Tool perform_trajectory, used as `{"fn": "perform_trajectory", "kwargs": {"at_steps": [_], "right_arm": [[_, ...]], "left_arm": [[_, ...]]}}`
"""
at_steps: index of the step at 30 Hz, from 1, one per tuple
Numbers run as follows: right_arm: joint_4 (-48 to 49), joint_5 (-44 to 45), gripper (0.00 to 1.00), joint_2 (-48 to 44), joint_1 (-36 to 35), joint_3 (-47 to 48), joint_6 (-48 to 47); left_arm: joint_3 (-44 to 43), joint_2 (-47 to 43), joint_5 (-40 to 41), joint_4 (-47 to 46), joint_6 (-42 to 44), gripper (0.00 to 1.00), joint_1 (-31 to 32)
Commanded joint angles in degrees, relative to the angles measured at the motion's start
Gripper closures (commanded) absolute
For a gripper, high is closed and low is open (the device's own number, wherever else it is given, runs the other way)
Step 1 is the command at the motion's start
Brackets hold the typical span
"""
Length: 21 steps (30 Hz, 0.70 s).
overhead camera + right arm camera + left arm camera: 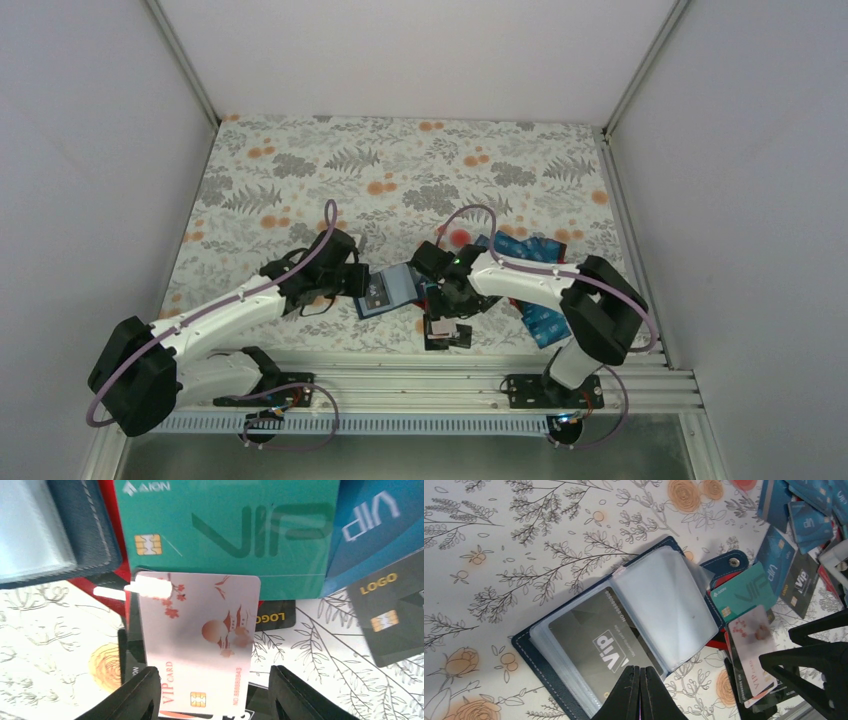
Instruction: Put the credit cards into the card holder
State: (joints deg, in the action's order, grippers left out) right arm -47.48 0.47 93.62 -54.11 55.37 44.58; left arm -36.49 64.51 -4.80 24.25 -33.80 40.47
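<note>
The card holder (pixel 388 292) lies open and flat on the flowery worktop (pixel 300 180), close to the near edge and about halfway between the left and right edges. It is dark blue, with clear pockets (pixel 664 610) inside. A black card (pixel 599 640) with VIP on it sits in one pocket. The little clasp tab (pixel 729 565) sticks out on the side where the loose cards are.

The left gripper (pixel 640 672) has its two fingers pressed tight together. The tips hover above the holder, over the black card.

The credit cards (pixel 527 247) lie in a messy pile beside the holder, toward the right edge of the worktop. Most are blue. A teal card (pixel 230 535) lies just beside the holder, and a black LOGO card (pixel 390 615) lies near it.

The right gripper (pixel 212 680) is by the near side of the pile. Its fingers stand apart, and a white-pink card (pixel 200 640) with red flowers sits between them. The far end of this card lies over the teal card. I cannot tell if the fingers squeeze the card or just stand next to it
</note>
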Motion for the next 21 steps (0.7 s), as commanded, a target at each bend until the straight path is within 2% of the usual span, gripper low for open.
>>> {"fn": "perform_trajectory", "kwargs": {"at_steps": [1, 6, 15, 18, 21], "right_arm": [[-0.7, 2.9, 0.46, -4.3, 1.0, -0.7, -0.2], [0.9, 2.1, 0.45, -7.4, 2.8, -2.1, -1.2], [9.4, -6.4, 0.33, -8.7, 4.7, -8.9, -4.0], [14.1, -11.5, 0.33, -10.9, 8.0, -12.2, -5.7], [18.2, -17.4, 0.33, -14.1, 12.3, -15.2, -7.9]], "left_arm": [[-2.3, 0.1, -1.0, -0.1, -1.2, 0.97, 0.8], [-2.8, 0.3, -3.4, -2.1, -1.9, 0.98, 1.1], [-1.5, 2.6, -9.5, -8.1, -0.8, 0.97, 3.1], [-1.0, 3.9, -14.2, -11.2, 0.5, 0.97, 4.5], [-1.9, 6.2, -15.4, -11.7, 1.2, 0.97, 6.9]]}}
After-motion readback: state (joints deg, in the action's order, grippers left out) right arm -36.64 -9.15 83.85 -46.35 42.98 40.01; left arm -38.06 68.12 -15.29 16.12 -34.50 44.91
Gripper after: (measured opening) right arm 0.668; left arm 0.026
